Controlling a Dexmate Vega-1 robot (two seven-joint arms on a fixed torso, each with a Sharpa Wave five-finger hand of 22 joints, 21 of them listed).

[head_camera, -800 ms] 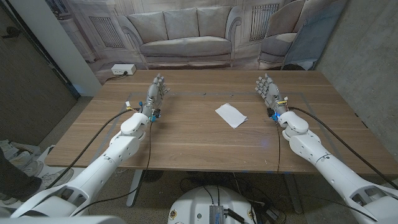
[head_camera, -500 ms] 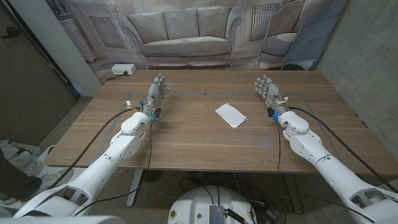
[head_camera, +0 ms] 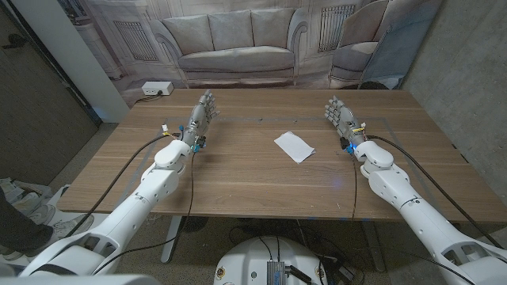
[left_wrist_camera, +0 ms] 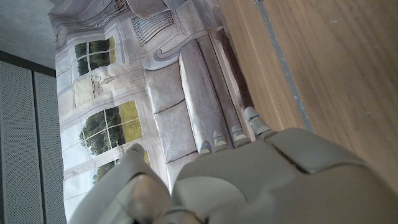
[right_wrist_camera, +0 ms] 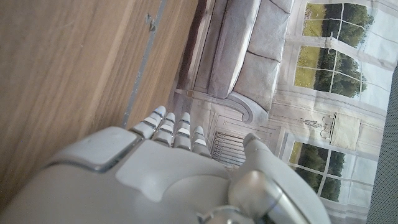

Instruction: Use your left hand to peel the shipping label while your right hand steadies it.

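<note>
No readable writing or brand marks on anything in view. The shipping label [head_camera: 294,146] shows a plain white upper face; no print can be made out at this size.

Shipping label: lies flat on the wooden table [head_camera: 238,182], slightly right of the table's middle, turned at an angle to the table edges. Nothing touches it.

Left hand [head_camera: 201,117]: raised at the table's left side, well apart from the label, fingers extended and reaching toward the far edge. It holds nothing. In the left wrist view the palm of the hand [left_wrist_camera: 261,180] shows with fingertips pointing toward the backdrop printed with a sofa [head_camera: 234,43].

Right hand [head_camera: 341,117]: at the table's right side, nearer the label than the left hand but still apart from it. Fingers extended, slightly spread, nothing held. The right wrist view shows the hand's palm [right_wrist_camera: 149,180] over bare wood.

A white power strip [head_camera: 156,89] sits on the far left corner.
</note>
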